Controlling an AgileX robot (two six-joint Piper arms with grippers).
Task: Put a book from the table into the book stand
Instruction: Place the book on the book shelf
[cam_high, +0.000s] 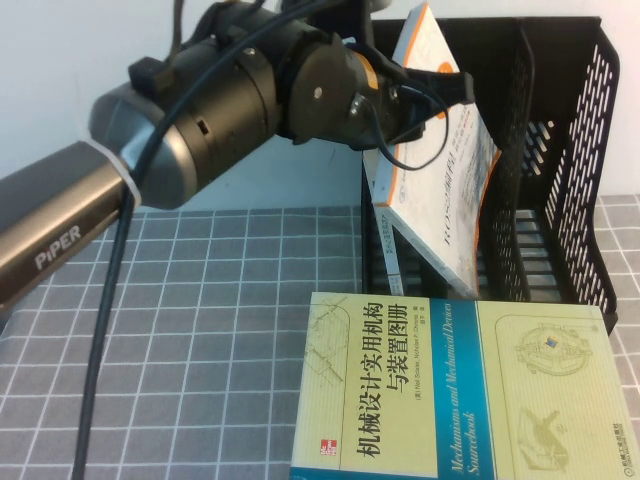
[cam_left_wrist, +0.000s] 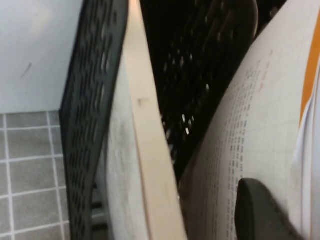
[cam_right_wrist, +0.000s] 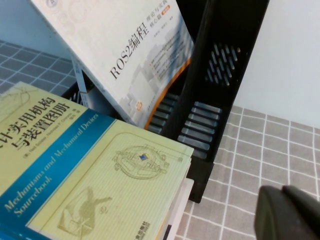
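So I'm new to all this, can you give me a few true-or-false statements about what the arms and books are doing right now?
1. The left gripper holds the book tilted over the book stand. True.
2. The ROS2 book lies flat on the table. False: it is lifted, slanting into the stand.
3. A yellow-green book lies in front of the stand. True.
4. The right gripper grips the yellow-green book. False: it is apart from it, holding nothing visible.
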